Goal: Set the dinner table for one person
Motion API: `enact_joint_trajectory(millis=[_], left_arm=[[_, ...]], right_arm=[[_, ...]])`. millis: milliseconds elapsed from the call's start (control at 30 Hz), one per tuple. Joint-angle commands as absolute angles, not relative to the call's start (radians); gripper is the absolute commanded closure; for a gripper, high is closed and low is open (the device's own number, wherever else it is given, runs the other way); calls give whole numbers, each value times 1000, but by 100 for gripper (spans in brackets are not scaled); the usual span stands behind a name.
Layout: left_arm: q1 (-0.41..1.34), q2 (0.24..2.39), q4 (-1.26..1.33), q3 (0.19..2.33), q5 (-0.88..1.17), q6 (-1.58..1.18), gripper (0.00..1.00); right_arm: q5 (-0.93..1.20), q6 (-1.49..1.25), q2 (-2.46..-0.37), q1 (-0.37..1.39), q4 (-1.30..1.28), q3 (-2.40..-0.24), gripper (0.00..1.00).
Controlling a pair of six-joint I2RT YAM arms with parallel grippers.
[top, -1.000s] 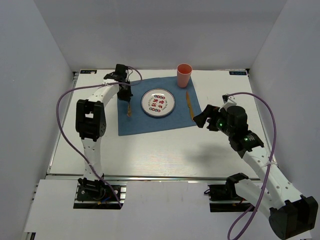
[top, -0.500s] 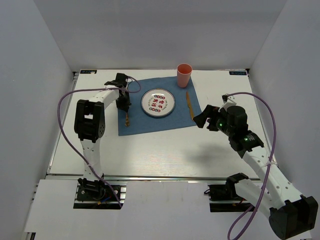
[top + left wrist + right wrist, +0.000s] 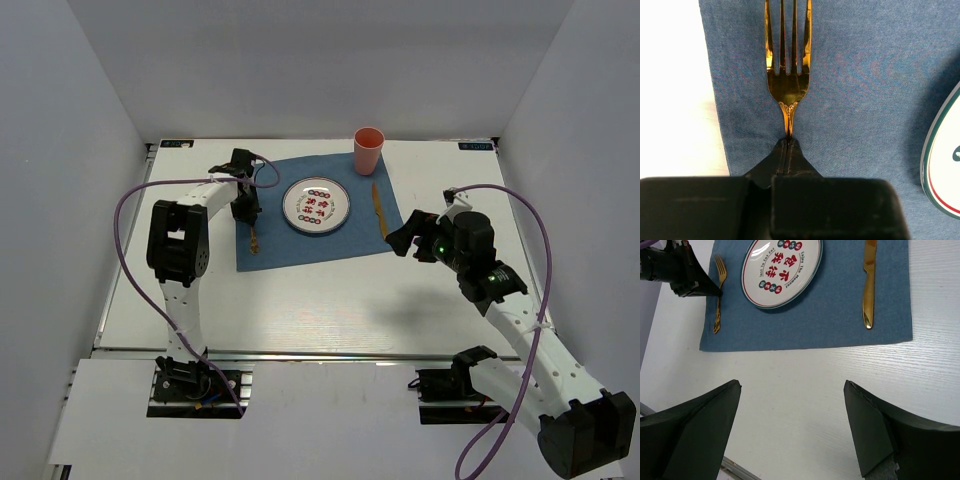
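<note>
A gold fork (image 3: 787,85) rests along the left side of the blue placemat (image 3: 300,245), left of the plate (image 3: 316,205). My left gripper (image 3: 788,142) is shut on the fork's neck, tines pointing away from it. In the top view that gripper (image 3: 248,215) is low over the mat, and the fork's handle (image 3: 253,240) sticks out toward the near side. My right gripper (image 3: 791,383) hangs open over the bare white dinner table (image 3: 330,300), near the mat's right corner, with nothing between its fingers.
A gold knife (image 3: 869,280) lies on the mat right of the plate (image 3: 781,267). A salmon cup (image 3: 368,150) stands at the mat's far right corner. White walls close in the table on three sides. A metal rail (image 3: 300,352) runs along the near edge.
The left gripper has carried the fork toward the near side and down to the placemat's left part. Over the last half second it barely shifted. The right arm is still.
</note>
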State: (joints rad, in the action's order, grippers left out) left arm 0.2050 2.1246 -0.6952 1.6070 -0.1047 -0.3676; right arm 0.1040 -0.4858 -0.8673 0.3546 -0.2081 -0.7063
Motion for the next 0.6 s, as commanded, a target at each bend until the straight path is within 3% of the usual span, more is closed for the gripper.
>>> enact_joint_trajectory(millis=[0,267,333,467,567], left_arm=[[204,2060,-681,1615,-106,-371,100],[213,2057,-686,1621,-110,-370,100],[213,2049,-684,1621,-104,-370,97],[222,2039,-695,1623,-115,-373,82],[222,2022,-687,1612,-115,-376,80]], right_arm=[[114,-466,-870,354,-187,-723,11],[115,-466,-873,357,-187,-727,11],[114,-466,-873,353,-187,-726,11],[115,-469,-873,354,-186,-723,11],[115,-474,-873,353,-183,-721,11]])
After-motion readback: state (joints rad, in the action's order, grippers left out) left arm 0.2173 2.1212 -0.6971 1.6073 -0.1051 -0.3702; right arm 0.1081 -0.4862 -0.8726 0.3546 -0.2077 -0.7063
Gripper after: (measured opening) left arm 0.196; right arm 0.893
